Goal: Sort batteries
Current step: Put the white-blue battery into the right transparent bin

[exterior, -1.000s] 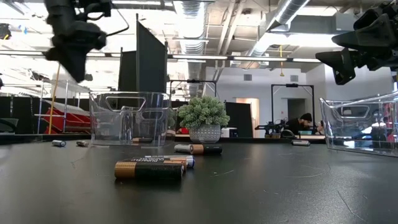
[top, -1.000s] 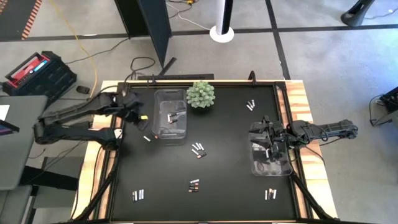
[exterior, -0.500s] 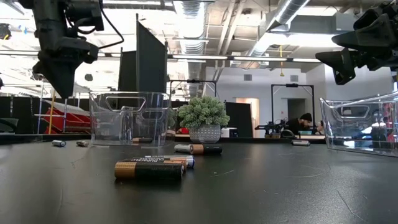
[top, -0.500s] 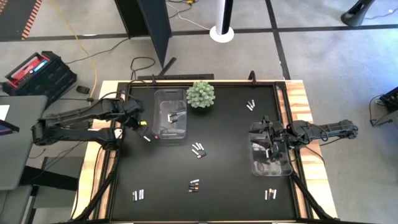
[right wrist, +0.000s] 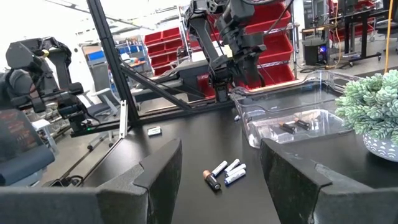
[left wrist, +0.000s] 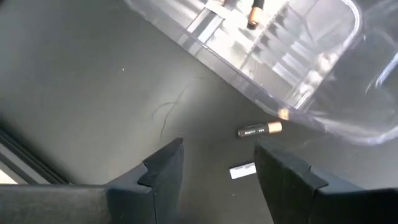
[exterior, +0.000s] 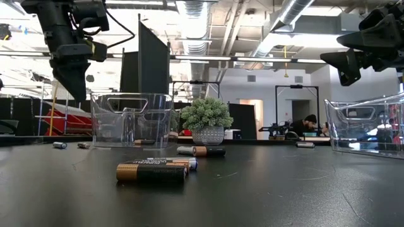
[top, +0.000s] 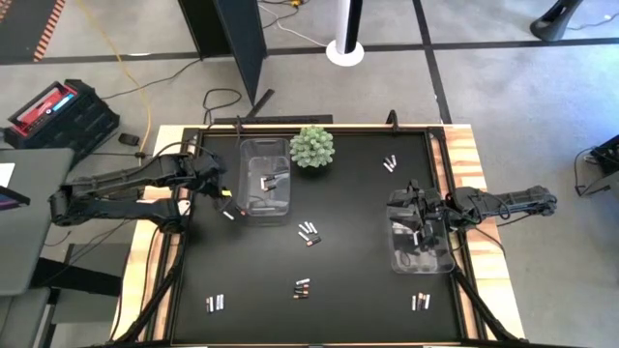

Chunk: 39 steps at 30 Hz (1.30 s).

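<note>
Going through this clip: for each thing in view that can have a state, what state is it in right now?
Left gripper: jaws open, empty, above two batteries beside the left bin.
Right gripper: jaws open, empty, over the right bin.
Left bin: upright, batteries inside.
Plant: upright.
Loose batteries: lying flat on the table.

Readable text: "DURACELL" on a battery at the front of the low view.

The dark battery (left wrist: 259,130) just ahead of the left gripper (left wrist: 217,163) carries small print, and the white one (left wrist: 242,170) beside it also, but the letters are too small to read.
</note>
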Tool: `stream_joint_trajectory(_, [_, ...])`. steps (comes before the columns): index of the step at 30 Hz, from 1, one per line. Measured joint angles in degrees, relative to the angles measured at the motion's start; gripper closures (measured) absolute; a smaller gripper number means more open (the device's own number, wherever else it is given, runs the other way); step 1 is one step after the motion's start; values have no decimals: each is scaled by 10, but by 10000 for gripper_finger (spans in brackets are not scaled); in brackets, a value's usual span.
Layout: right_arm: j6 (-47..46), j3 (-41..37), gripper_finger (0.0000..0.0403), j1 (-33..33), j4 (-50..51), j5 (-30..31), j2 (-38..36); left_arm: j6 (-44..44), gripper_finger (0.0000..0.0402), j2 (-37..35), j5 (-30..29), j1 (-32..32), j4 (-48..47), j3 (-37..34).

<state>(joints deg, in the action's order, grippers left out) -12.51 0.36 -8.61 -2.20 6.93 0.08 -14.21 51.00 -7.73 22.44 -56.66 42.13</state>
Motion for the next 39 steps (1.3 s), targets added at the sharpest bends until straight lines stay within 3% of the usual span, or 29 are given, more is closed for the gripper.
stream_joint_trajectory(6, [0,0,168,0,0,0,0,39,212,0,0,0,-4,0])
stream_joint_trajectory(16, [0,0,168,0,0,0,0,-79,212,41,41,-29,19,-44])
stream_joint_trajectory(26, [0,0,168,0,0,0,0,-57,212,85,67,-84,41,-67])
stream_joint_trajectory(30, [0,0,168,0,0,0,0,-27,212,113,62,-92,51,-67])
stream_joint_trajectory(39, [0,0,168,0,0,0,0,-48,234,203,64,-109,76,-67])
